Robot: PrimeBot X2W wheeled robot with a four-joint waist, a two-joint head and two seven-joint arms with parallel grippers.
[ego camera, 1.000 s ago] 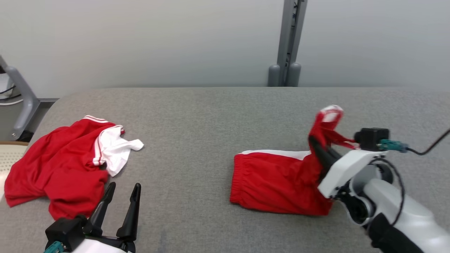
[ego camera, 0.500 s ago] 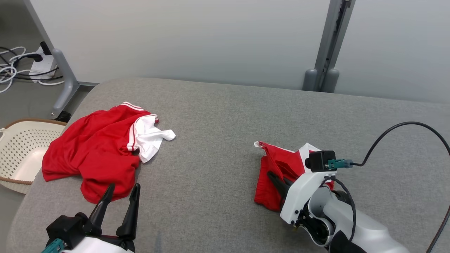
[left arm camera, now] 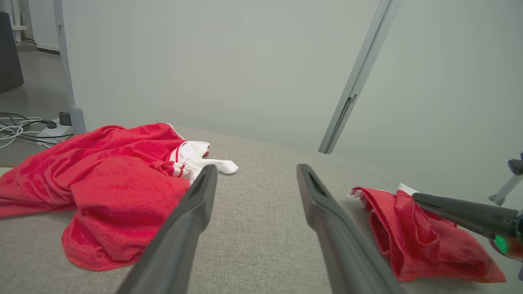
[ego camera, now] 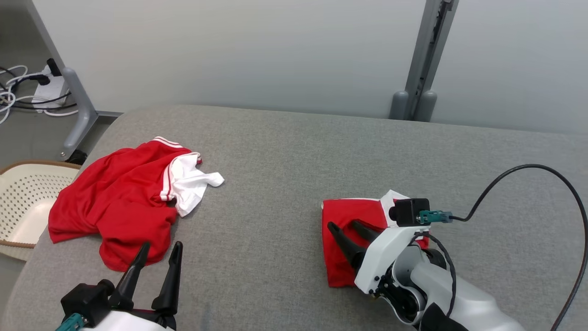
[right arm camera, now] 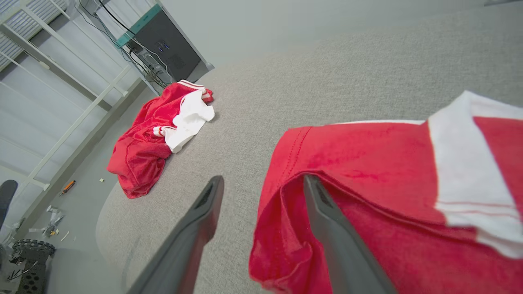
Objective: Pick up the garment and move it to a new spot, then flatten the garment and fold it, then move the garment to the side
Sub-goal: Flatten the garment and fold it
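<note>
Red folded garment (ego camera: 339,271) lies on the grey padded table (ego camera: 275,184), right of centre, directly under your right gripper (ego camera: 342,223). That gripper's fingers are spread and pinch nothing, one over the fabric and the other at the garment's left edge. Your left gripper (ego camera: 162,244) is spread and empty too, near the crumpled red-and-white cloth (ego camera: 115,202), well apart from the folded piece.

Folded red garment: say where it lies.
In head view the folded red garment lies on the right half of the grey fabric table, under the open right gripper.
</note>
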